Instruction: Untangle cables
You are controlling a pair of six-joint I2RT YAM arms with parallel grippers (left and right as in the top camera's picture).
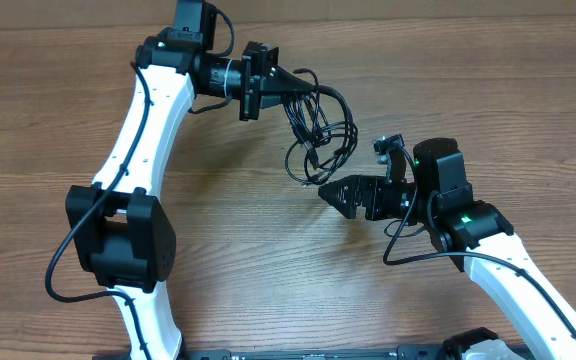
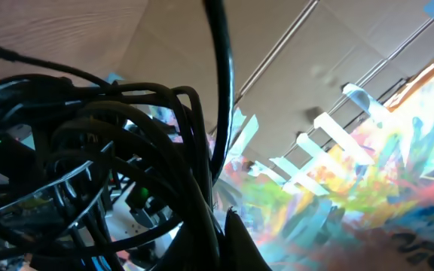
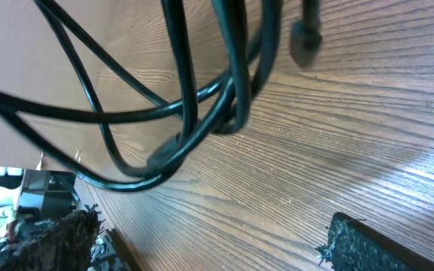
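Observation:
The cables [image 1: 318,135] are a tangle of thin black loops hanging from my left gripper [image 1: 303,85], which is shut on the top of the bundle and holds it above the wooden table [image 1: 468,90]. In the left wrist view the cables [image 2: 89,150] fill the left half, pinched at the dark fingers [image 2: 243,245]. My right gripper [image 1: 326,193] sits just below the bundle, pointing left, open with nothing between its fingers. In the right wrist view the loops [image 3: 164,113] hang ahead of the open gripper [image 3: 209,241], and a small black plug [image 3: 305,38] dangles at the top.
Both white arms reach over the table: the left arm [image 1: 148,120] from the bottom left, the right arm [image 1: 508,260] from the bottom right. Thick black wiring [image 1: 68,260] runs along the left arm. Bare wood surrounds the bundle.

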